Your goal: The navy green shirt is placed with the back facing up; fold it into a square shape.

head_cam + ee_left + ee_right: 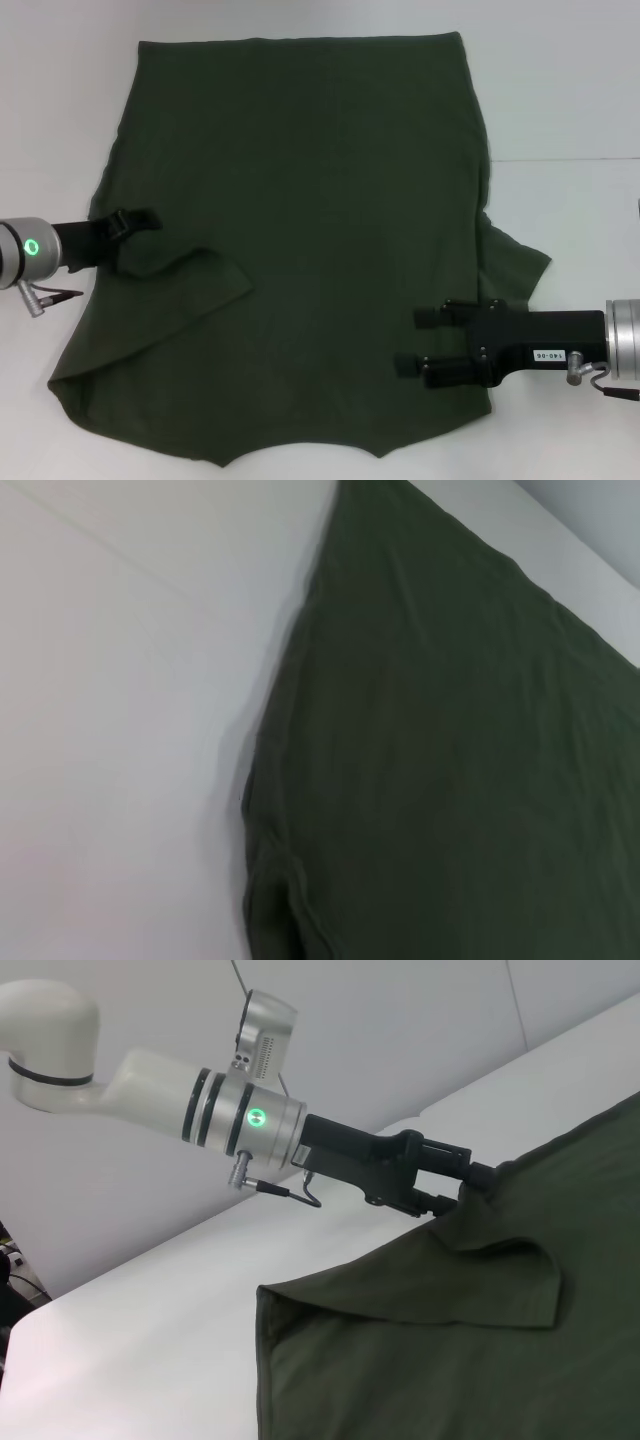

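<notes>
On the shirt's (310, 200) left edge, left claw (148, 219) is open

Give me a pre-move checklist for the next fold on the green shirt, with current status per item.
1. Shirt plain side up, no lettering showing: ok.
2. Left sleeve folded in onto the body: ok.
3. Right sleeve folded in: not ok, it sticks out past the side edge.
4. Left gripper at the shirt's left edge, holding nothing: ok; fingers open.
5. Right gripper over the shirt's right side, fingers apart, holding nothing: ok.
6. Shirt fully on the table: ok.
</notes>
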{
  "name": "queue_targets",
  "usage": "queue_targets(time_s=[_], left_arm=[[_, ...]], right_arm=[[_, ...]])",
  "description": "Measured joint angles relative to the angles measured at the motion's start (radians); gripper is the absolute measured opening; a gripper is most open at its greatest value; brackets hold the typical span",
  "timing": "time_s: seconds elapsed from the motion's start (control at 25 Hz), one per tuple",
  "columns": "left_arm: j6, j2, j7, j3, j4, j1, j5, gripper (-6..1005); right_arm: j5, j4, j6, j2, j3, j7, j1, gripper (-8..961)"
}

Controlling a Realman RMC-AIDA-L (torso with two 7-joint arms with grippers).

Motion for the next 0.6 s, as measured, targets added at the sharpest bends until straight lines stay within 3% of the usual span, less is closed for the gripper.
queue_targets(time_s=[0.6], left_arm=[[0.031,0.013,0.001,0.0,-0.002,0.002,0.009,803]], right_arm=[[0.0,0.0,0.0,-0.003,0.0,0.0,-0.003,917]])
